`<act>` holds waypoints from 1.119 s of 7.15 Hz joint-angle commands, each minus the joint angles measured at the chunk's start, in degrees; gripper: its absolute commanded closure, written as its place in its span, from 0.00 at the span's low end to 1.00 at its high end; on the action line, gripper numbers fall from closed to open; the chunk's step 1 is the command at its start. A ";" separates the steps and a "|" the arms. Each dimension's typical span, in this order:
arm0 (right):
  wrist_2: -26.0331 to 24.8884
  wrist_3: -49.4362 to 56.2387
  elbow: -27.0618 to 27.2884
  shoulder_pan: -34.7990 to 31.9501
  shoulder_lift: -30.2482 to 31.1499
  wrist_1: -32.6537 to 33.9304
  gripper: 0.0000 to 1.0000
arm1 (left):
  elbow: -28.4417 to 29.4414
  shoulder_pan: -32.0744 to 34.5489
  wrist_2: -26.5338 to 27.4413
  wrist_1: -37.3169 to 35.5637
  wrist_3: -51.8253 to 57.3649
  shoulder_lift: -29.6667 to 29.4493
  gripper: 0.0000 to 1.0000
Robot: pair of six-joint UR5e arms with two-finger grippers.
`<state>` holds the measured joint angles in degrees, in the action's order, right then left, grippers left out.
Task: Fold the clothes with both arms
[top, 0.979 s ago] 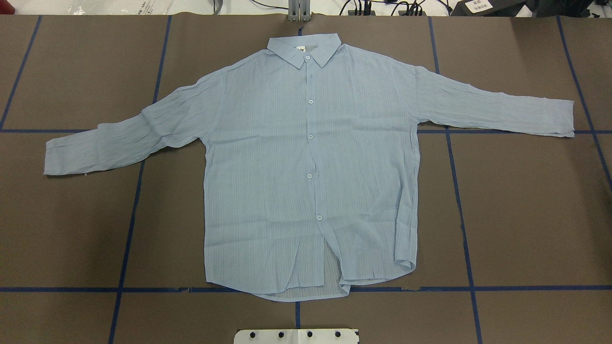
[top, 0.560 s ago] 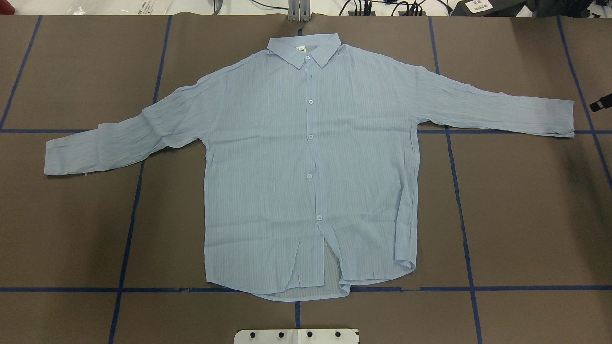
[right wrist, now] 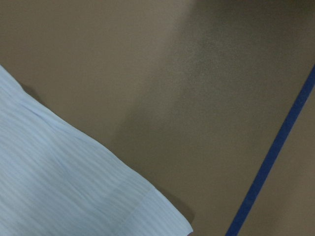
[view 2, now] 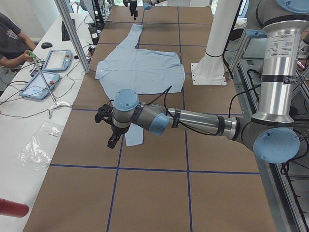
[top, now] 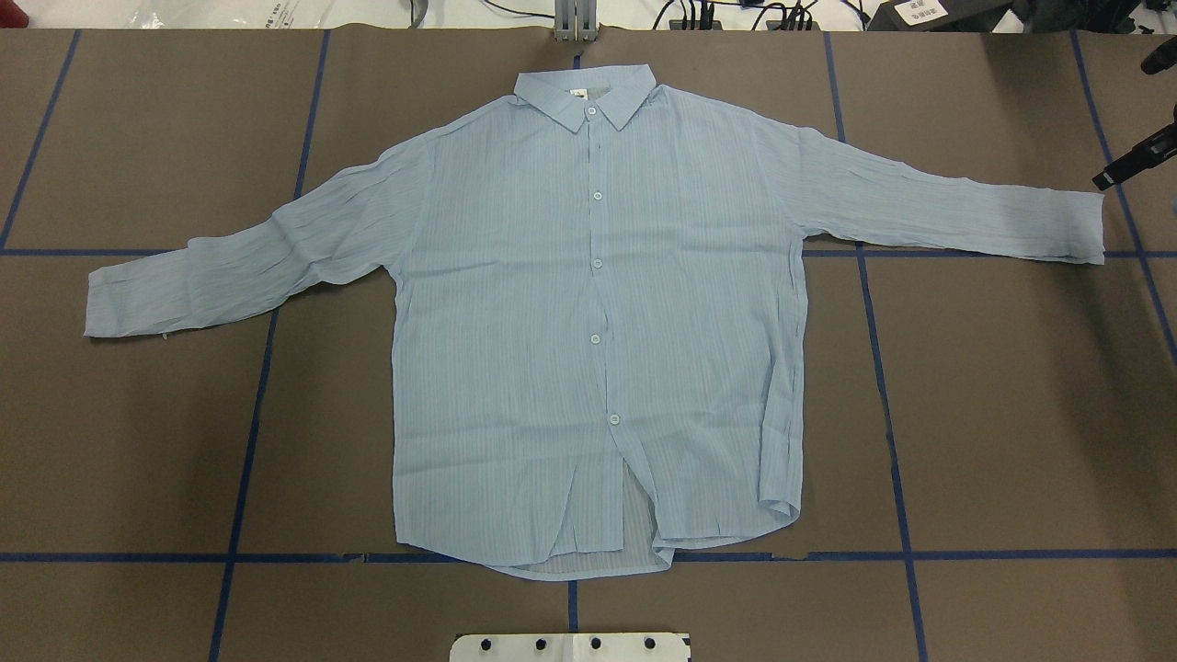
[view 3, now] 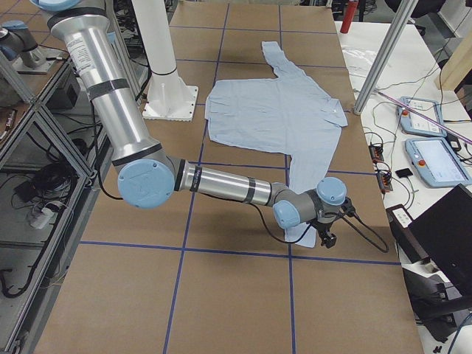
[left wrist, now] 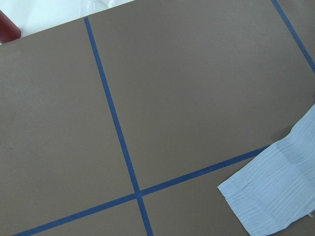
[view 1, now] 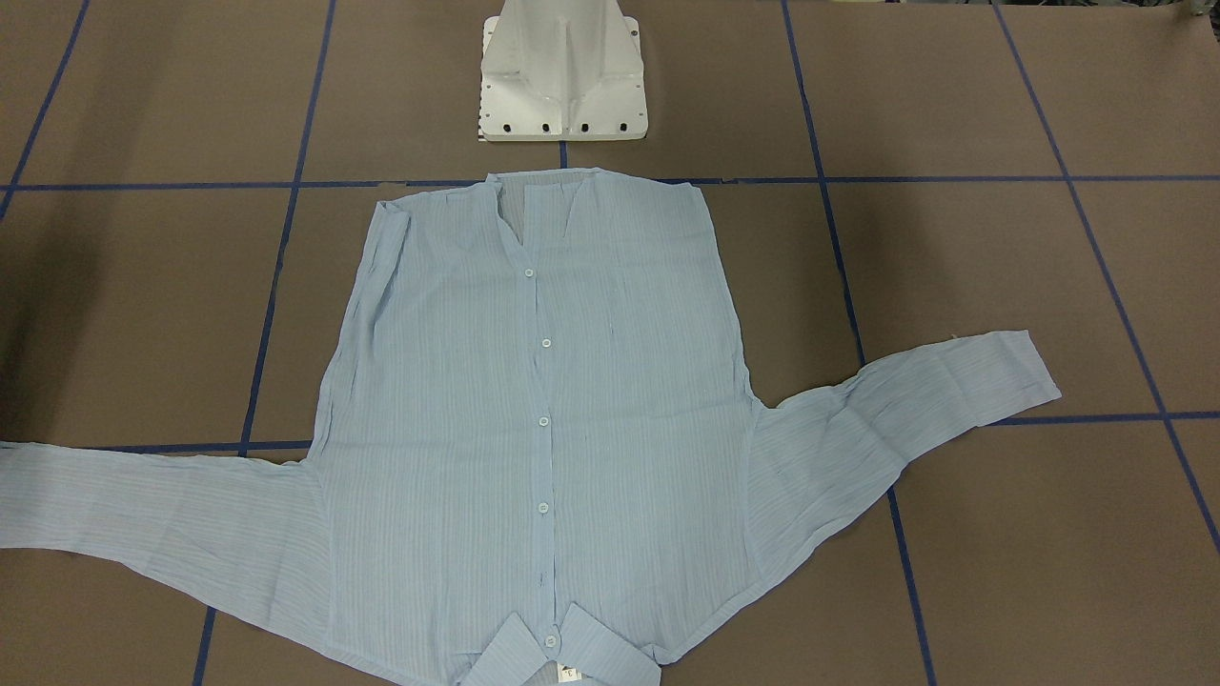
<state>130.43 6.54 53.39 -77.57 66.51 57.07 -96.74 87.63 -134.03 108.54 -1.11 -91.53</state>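
shirt (top: 515, 322): spread flat and front up in the middle of the table, buttoned, both sleeves stretched out to the sides.
collar (top: 585, 92): at the far edge from the robot, lying flat.
buttons (top: 597, 263): small, white, in one row down the middle.
hem (top: 552, 556): nearest the robot, resting on a blue tape line, with a small open split below the lowest button.
left sleeve (top: 230, 267): angled out and slightly toward the robot, crinkled, its cuff lying flat on the cover.
right sleeve (top: 947, 211): reaching almost straight out, its cuff flat near the table's right end.
left arm (view 2: 193, 121): stretched high over the table, its wrist just beyond the left cuff.
left gripper (view 2: 112, 140): pointing down well above the table, just past the left cuff's outer end; seen only from the side, so no telling whether the fingers are apart or together.
right arm (view 3: 221, 184): stretched low along the table toward the right cuff.
right gripper (view 3: 325, 237): pointing down at the end of the right cuff; only a black sliver at the overhead view's right edge, the fingers apart.
table (top: 1011, 414): covered in brown, marked by a grid of blue tape lines (top: 887, 414).
base (view 1: 562, 76): white, just behind the hem.
person (view 2: 9, 38): at the side bench, one hand out.
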 commanded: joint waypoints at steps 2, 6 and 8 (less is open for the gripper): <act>-2.55 -0.12 -3.47 0.75 -1.64 -6.86 0.00 | -0.03 0.00 0.00 0.00 -0.03 -0.57 0.00; 7.28 -0.92 -6.46 0.49 -0.68 -6.89 0.01 | -0.29 0.00 0.00 0.00 -0.03 -0.93 0.00; 7.91 -0.92 -8.29 0.57 -1.03 -6.89 0.01 | -0.38 0.00 -0.09 0.00 -0.03 -1.28 0.00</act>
<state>137.82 5.60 46.18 -77.02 65.68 50.19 -97.09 87.63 -134.09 108.55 -1.14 -92.55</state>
